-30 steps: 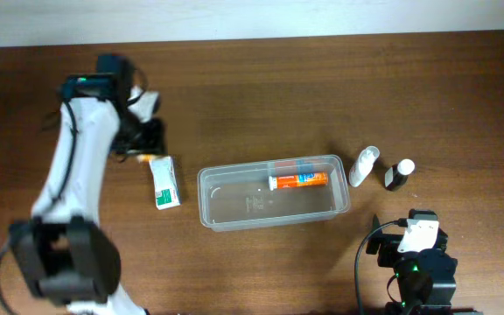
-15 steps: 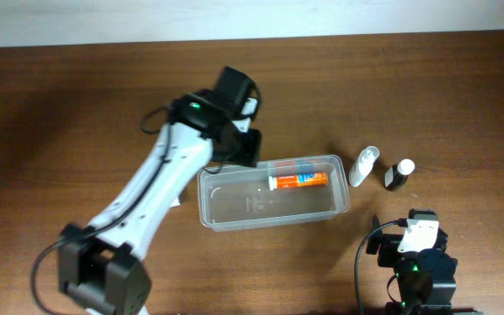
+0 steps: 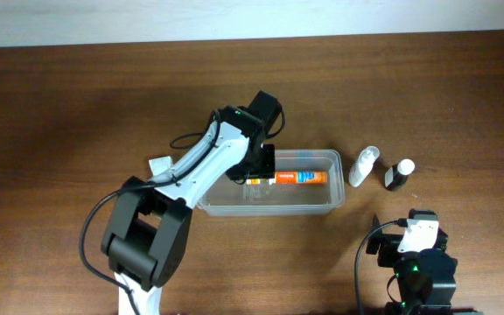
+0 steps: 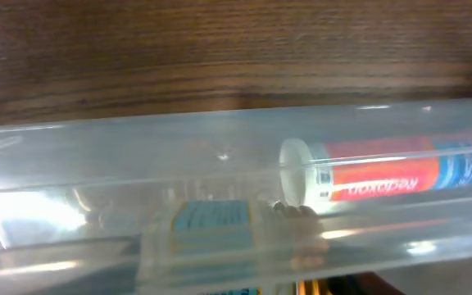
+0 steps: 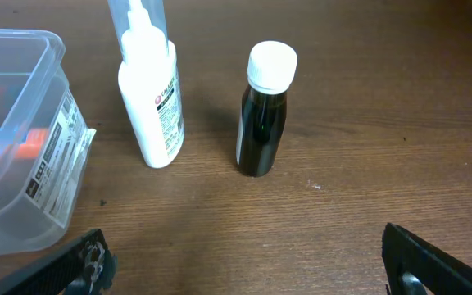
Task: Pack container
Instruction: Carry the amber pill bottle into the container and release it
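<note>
The container (image 3: 335, 203) is a clear shallow tub at the table's middle, and it also shows in the left wrist view (image 4: 72, 147) and the right wrist view (image 5: 23, 164). An orange tube with a white cap (image 3: 303, 178) lies inside it (image 4: 383, 176). My left gripper (image 3: 256, 173) reaches into the tub's left part, shut on a small blue-labelled item (image 4: 211, 225) seen blurred through the wall. Its fingers are hidden. My right gripper (image 5: 248, 274) is open and empty over bare wood, near the table's front right (image 3: 414, 241).
A white bottle (image 3: 363, 166) (image 5: 150, 106) and a small dark bottle with a white cap (image 3: 398, 175) (image 5: 265, 115) stand right of the tub. A white box (image 3: 158, 164) left of the tub is mostly hidden under my left arm.
My left arm has swung right from the white box at the far left to over the tub, and its gripper is now down inside the tub. The right arm has not moved.
</note>
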`<state>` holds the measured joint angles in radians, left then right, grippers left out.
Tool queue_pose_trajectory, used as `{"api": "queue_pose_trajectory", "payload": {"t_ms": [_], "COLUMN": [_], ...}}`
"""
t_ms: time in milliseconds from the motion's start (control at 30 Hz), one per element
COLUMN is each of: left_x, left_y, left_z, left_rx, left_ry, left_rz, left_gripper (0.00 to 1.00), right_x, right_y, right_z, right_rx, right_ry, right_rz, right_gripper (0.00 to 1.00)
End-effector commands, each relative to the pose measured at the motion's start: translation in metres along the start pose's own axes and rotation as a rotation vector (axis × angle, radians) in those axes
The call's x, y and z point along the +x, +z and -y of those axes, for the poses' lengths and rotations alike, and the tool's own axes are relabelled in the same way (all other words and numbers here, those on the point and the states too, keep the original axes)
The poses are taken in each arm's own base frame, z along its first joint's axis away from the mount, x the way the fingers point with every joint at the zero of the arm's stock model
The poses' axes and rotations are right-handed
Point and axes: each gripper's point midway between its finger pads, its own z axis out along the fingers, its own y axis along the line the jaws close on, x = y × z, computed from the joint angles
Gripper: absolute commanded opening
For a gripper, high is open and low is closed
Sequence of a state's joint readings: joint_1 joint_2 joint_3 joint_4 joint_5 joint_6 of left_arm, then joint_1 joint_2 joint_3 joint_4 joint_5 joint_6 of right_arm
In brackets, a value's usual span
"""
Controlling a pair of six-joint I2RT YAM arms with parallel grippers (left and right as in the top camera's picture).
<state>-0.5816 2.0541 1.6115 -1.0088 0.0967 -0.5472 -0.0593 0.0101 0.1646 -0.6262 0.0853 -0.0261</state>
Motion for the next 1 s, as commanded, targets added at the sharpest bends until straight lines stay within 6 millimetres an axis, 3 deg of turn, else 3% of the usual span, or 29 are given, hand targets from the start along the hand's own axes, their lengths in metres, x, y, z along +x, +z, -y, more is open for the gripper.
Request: {"api": "queue_pose_trajectory", "payload": {"t_ms": [0, 200, 400, 633, 767, 967], "left_x": [0.001, -0.006, -0.01, -0.014, -0.016, -0.016], "left_y": [0.002, 0.003, 0.004, 0.004, 0.004, 0.004], "left_z": [-0.003, -0.019, -0.013, -0.009, -0.008, -0.008], "left_rx": [-0.021, -0.112, -0.098, -0.085, -0.081, -0.081], "left_ry": [-0.019, -0.042, -0.032, -0.029, -0.028, -0.028], "left_rz": [0.0, 0.044, 0.066, 0.086, 0.093, 0.093], "left_gripper": [0.24, 0.26, 0.4, 0.43, 0.53, 0.6], "right_x": [0.001, 0.001, 0.001, 0.001, 0.001, 0.001], "right_y": [0.001, 0.001, 0.001, 0.001, 0.001, 0.001], "right_z": [0.002, 0.002, 0.002, 0.002, 0.002, 0.002], "right_rx": [0.008, 0.008, 0.008, 0.008, 0.008, 0.008], "right_ry": [0.016, 0.016, 0.016, 0.016, 0.016, 0.016], "right_rz": [0.001, 0.001, 0.001, 0.001, 0.001, 0.001], "right_gripper": [0.98, 0.98, 0.98, 0.98, 0.98, 0.98]}}
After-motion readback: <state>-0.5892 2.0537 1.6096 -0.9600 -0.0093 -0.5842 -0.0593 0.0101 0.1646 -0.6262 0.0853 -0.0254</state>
